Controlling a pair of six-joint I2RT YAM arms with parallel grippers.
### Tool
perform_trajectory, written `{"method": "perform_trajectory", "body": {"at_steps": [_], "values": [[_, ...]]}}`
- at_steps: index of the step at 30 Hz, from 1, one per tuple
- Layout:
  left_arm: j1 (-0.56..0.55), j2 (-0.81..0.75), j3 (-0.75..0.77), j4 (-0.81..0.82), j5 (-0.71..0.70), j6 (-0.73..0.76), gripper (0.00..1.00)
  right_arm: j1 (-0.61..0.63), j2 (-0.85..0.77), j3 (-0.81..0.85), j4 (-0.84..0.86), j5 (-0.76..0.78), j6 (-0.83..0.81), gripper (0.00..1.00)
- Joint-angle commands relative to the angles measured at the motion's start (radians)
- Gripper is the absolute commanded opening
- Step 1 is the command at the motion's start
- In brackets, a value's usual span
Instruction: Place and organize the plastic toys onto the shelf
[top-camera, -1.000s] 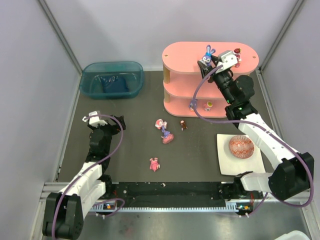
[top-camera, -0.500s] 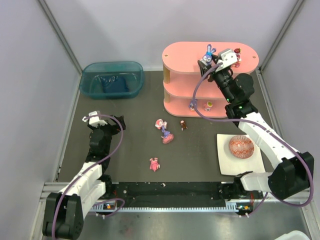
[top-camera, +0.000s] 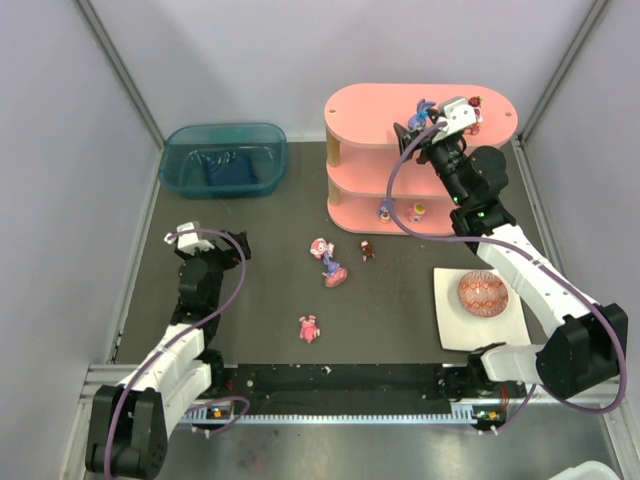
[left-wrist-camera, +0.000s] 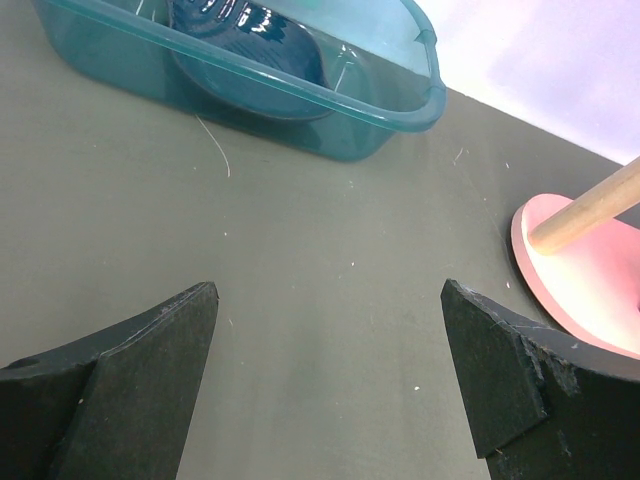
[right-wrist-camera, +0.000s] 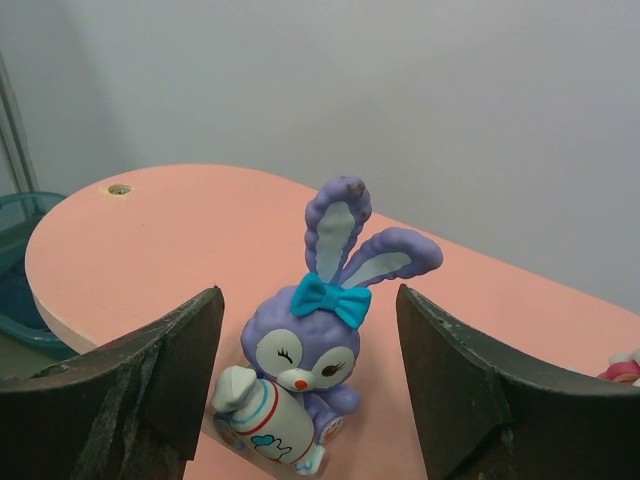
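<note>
In the top view, the right gripper (top-camera: 418, 122) is seen at the shelf (top-camera: 365, 110), at about 1 o'clock on the table (top-camera: 270, 300). Its jaws have been spread wider than they were a second ago, so the bunny (top-camera: 424, 106) is taken to have been let go on the top board. One toy thus seems placed, and a clean withdrawal is what is called for next. A small red toy (top-camera: 474, 103) is seen at 3 o'clock of the bunny, and two more toys (top-camera: 400, 211) stand on the bottom board. Four toys (top-camera: 334, 270) are left on the table near its centre, toward 6 o'clock of the shelf, so the task is judged about half done. A bin (top-camera: 225, 158) lies at 11 o'clock, and an egg (top-camera: 483, 293) on a plate (top-camera: 505, 335) at 4 o'clock; neither blocks the loose toys. The left gripper (top-camera: 195, 240) is held at 9 o'clock, well apart from everything. In the left wrist view, its fingers (left-wrist-camera: 150, 350) are spread fully with only bare table between them; the bin is at 12 o'clock and the shelf's foot at 3 o'clock. In the right wrist view, the bunny is shown upright between the fingers (right-wrist-camera: 175, 360), with a gap on each side, touched by neither. Its long ears could be caught if the arm is swung sideways.
</note>
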Motion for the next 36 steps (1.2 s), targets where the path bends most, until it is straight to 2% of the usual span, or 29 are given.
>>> {"method": "perform_trajectory", "body": {"at_steps": [1, 17, 36], "values": [[0.008, 0.003, -0.003, 0.047, 0.011, -0.008, 0.99, -0.01, -0.016, 0.046, 0.029, 0.008, 0.019, 0.71], [0.008, 0.004, -0.003, 0.049, 0.013, -0.008, 0.99, -0.009, -0.027, 0.058, 0.035, 0.019, 0.02, 0.84], [0.008, -0.002, -0.009, 0.054, 0.018, -0.011, 0.99, -0.01, -0.046, 0.107, 0.033, 0.023, 0.043, 0.91]]}}
